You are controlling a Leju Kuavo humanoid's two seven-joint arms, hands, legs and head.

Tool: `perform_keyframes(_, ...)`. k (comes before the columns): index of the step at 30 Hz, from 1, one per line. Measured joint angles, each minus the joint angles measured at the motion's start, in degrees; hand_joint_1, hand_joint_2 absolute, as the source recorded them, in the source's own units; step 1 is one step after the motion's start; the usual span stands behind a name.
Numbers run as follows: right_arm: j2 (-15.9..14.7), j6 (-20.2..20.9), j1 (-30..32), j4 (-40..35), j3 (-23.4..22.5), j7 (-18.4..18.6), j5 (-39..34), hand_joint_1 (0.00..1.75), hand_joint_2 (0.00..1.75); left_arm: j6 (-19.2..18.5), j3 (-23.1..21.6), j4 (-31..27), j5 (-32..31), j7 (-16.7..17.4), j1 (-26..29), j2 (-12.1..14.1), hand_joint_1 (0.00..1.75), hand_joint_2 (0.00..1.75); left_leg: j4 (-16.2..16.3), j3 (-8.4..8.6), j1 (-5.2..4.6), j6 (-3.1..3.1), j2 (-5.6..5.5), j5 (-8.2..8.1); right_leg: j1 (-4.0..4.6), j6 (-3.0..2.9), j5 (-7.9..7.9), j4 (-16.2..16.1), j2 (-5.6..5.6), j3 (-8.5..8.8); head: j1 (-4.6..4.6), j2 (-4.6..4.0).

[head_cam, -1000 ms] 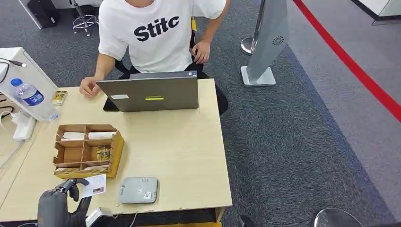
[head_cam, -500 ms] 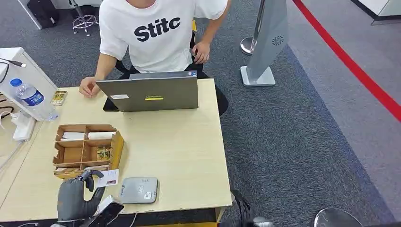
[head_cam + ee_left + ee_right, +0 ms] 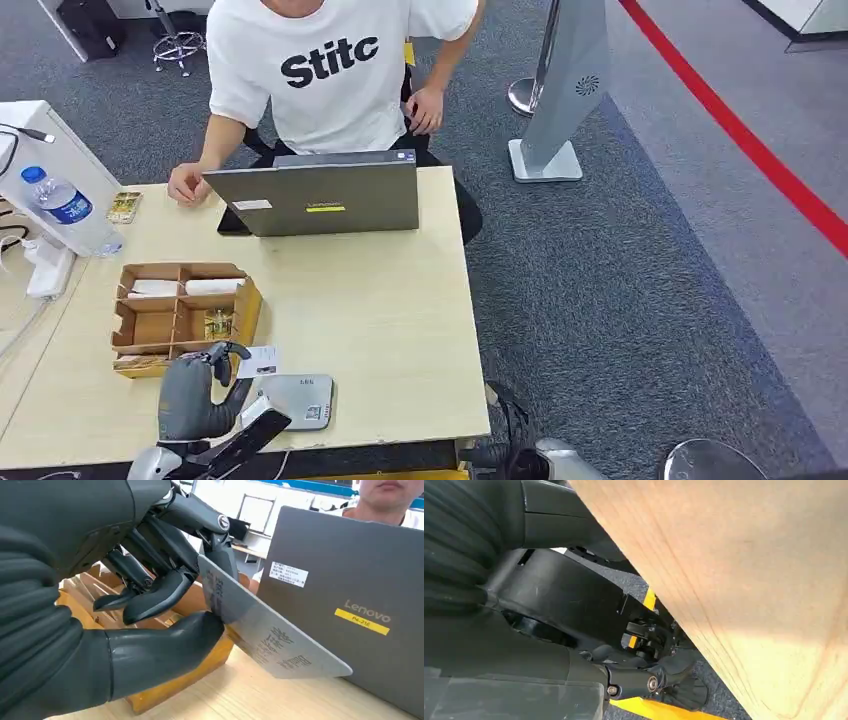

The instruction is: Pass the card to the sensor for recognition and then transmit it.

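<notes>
At counter front edge: left hand (image 3: 190, 395) up over the light wooden counter (image 3: 380, 330), beside the brown cardboard divider box (image 3: 180, 318).
Left hand state: thumb and dark fingers (image 3: 150, 597) clamped on the white printed card (image 3: 258, 362); wrist view shows the same pinch at one end of the card (image 3: 265, 632).
Card location: in the air just above the counter, between the divider box and the flat grey card sensor (image 3: 300, 400), its far corner close to the sensor's rear edge; cannot tell if it touches.
Card heading: long axis runs out from the hand toward the robot's right; free end points that way. In the wrist view it sits tilted, printed face showing, free end toward the grey Lenovo laptop (image 3: 350, 605).
Sensor: lies flat near the front edge, partly hidden by the left forearm.
Right hand: below the counter edge at the lower right of the head view (image 3: 520, 440); wrist view shows dark fingers (image 3: 659, 677) beside and below the wooden edge; apart or together, cannot tell.
Counter: laptop (image 3: 315, 195) at the rear, lid back toward the robot; clear plastic water bottle with blue label (image 3: 65, 208) on the left.
Room: grey carpet (image 3: 620, 300) with a red floor line (image 3: 740, 130); grey standing sign (image 3: 565, 95); person in a white printed T-shirt (image 3: 330, 70) seated behind the laptop, one hand (image 3: 185, 185) on the counter.
</notes>
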Motion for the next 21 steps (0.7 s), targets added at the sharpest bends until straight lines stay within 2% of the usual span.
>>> perform_keyframes(8, 0.0, 0.11, 0.0, 0.0, -0.11, 0.0, 0.81, 0.0, 1.75, -0.15, -0.5, 0.68, -0.07, -0.02, -0.7, -0.22, 1.75, 1.75, 0.02, -0.01, -0.01, 0.0, -0.01, 0.01, 0.0, 0.0, 0.01, 0.0, -0.01, 0.0, 0.02, 0.0)
perform_keyframes(16, 0.7, 0.7, -0.33, 0.0, -1.33, 0.68, 2.84, 0.0, 1.75, -1.53, -4.98, 6.01, -3.06, 0.57, -7.03, -2.32, 1.75, 1.75, 0.04, -0.07, -0.01, 0.01, -0.1, 0.04, -0.01, 0.03, 0.06, 0.0, -0.1, 0.01, 0.02, 0.0)
perform_keyframes(21, 0.94, 0.85, -0.32, 0.0, -2.06, 0.55, 3.08, 0.0, 1.75, -1.68, -7.17, 8.52, -3.63, 1.22, -8.06, -2.58, 1.75, 1.75, 0.04, -0.07, 0.0, 0.0, -0.1, 0.04, 0.0, 0.03, 0.05, 0.0, -0.08, -0.02, 0.02, 0.0)
